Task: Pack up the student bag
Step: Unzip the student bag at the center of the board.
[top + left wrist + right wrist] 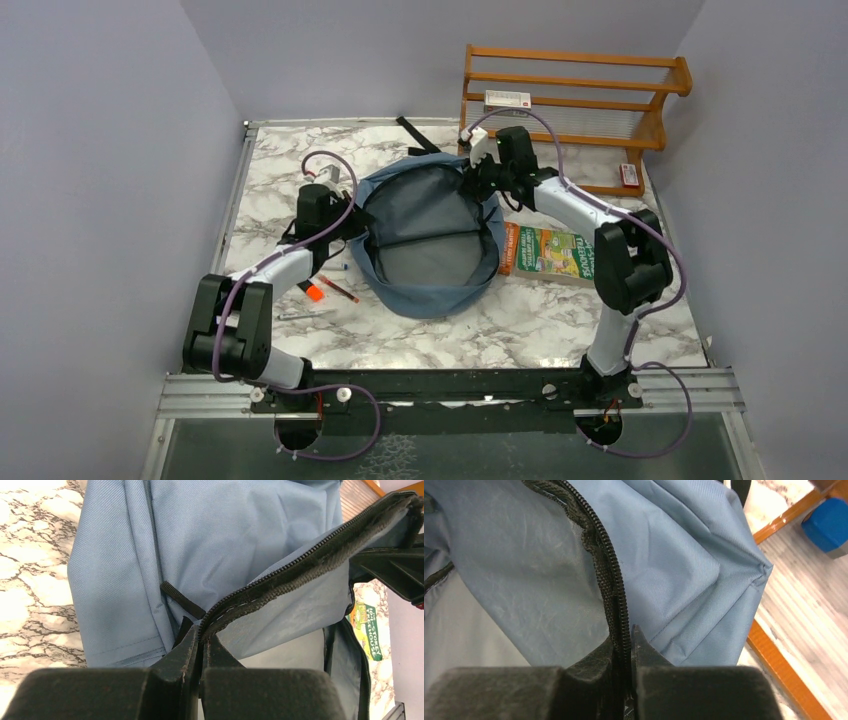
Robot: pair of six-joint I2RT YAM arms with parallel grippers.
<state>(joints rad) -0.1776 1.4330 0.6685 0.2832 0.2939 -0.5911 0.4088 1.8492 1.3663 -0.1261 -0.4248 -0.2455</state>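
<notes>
The student bag (425,235) lies flat in the middle of the marble worktop (560,320), its mouth turned up and pulled into a wide oval. The left hand (202,637) is clenched on the zipper rim at the bag's left side. The right hand (630,640) pinches the same rim at the bag's far right corner. Only bare lining shows inside, so packing looks barely begun: the opening is ready, nothing is loaded. A paperback book (548,252) lies just right of the bag. A few pens (322,290) lie just left of it. All would have to go in, then the zip closed. The bag's long axis seems to run from the near side to the far side, with a black strap (410,133) trailing off the far end.
</notes>
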